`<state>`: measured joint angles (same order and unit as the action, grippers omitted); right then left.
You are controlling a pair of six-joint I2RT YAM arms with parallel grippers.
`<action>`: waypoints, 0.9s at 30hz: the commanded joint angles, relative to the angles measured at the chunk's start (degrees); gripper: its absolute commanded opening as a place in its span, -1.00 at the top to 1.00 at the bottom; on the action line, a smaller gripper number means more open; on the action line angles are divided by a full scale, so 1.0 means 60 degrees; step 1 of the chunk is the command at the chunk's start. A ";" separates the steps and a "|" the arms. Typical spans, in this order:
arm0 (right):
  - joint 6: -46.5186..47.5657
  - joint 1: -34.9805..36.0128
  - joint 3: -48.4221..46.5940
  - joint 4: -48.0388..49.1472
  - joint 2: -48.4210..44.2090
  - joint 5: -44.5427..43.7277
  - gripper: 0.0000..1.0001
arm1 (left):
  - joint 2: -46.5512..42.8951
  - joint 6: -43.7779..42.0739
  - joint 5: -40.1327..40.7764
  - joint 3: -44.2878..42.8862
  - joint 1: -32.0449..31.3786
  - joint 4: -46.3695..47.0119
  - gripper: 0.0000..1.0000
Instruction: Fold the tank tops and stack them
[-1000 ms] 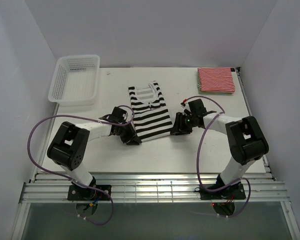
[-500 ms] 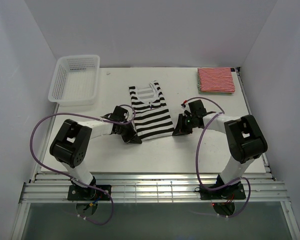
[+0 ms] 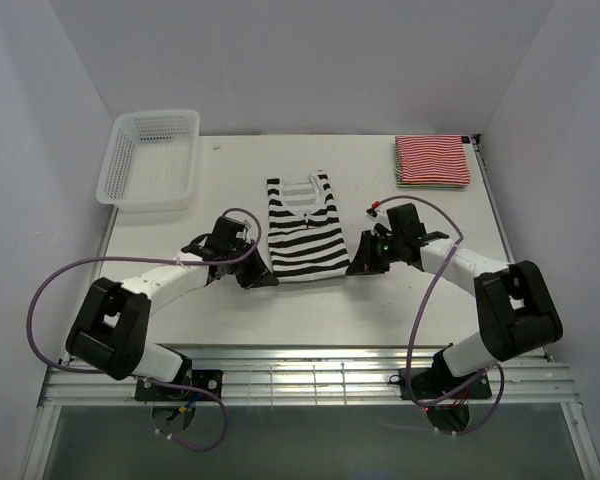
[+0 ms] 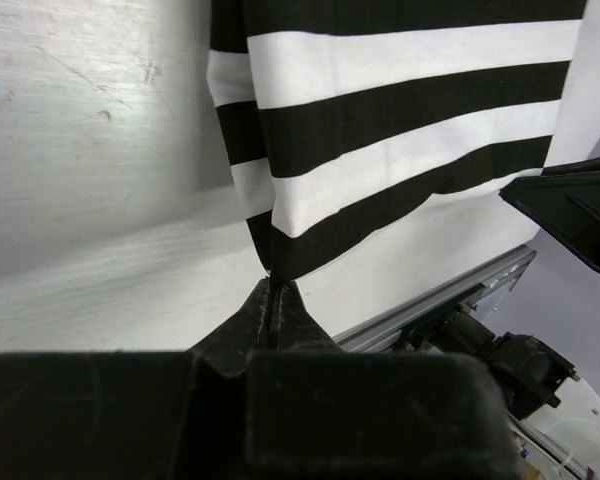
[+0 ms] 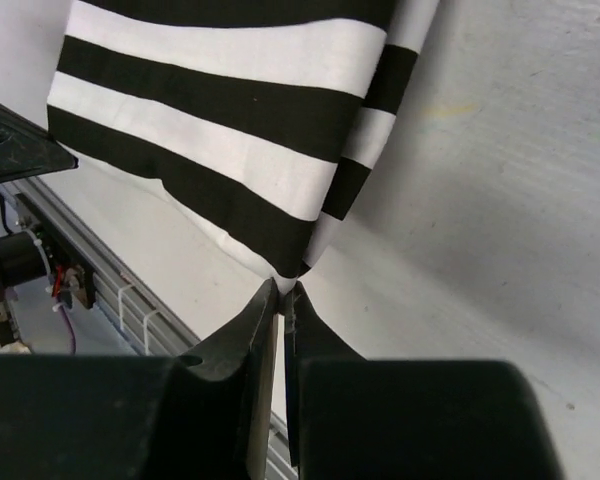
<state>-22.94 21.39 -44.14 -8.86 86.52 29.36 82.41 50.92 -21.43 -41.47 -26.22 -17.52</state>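
Top external: basket (image 3: 117, 170) far-left; black-striped top (image 3: 302, 225) on table (image 3: 400, 300).

both arms reaching low and forward, left gripper (image 3: 262, 280) at near-left corner of the black-and-white tank top (image 3: 302, 232), right gripper (image 3: 357, 268) at its near-right corner, both jaws pinched tight on the hem

Tank top (image 3: 302, 228) black-white broad-striped; basket (image 3: 115, 165) white mesh.

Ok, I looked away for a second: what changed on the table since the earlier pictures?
The left tool and the right tool each closed on a near corner of the black-and-white top, which has turned and now lies straighter. The basket and the folded red-striped top stayed put.
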 commanded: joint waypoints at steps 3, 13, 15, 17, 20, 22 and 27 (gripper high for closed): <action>0.0088 -0.0020 -0.0214 -0.0792 -0.1470 0.0350 0.85 | -0.1677 0.0214 -0.0311 -0.0162 -0.0098 0.0034 1.00; -0.0176 -0.0093 -0.2469 -0.0896 -0.1253 -0.0498 0.85 | -0.0890 -0.0355 0.0422 -0.2226 -0.0011 0.0341 1.00; -0.0147 -0.0166 -0.2895 -0.0881 -0.1018 -0.0806 0.85 | -0.0450 -0.0517 0.0452 -0.2767 0.0165 0.0545 1.00; -0.0103 -0.0239 -0.3540 -0.0867 -0.0608 -0.0895 0.85 | -0.0158 -0.0605 0.0553 -0.3062 0.0399 0.0692 1.00; -0.0102 -0.0414 -0.4314 -0.0852 0.0036 -0.0881 0.85 | 0.0180 -0.0751 0.0598 -0.3648 0.0692 0.0868 1.00; -0.0117 -0.0517 -0.4668 -0.0852 0.0489 -0.0692 0.85 | 0.0590 -0.0956 0.0569 -0.4115 0.0853 0.0883 1.00; -0.0103 -0.0781 -0.5853 -0.0735 0.1384 -0.0544 0.85 | 0.1410 -0.1147 0.0496 -0.4835 0.1176 0.0942 1.00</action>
<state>-23.62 17.61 -74.08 -14.72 93.21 25.28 89.89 45.93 -18.52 -67.44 -20.14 -13.58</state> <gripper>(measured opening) 0.087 0.014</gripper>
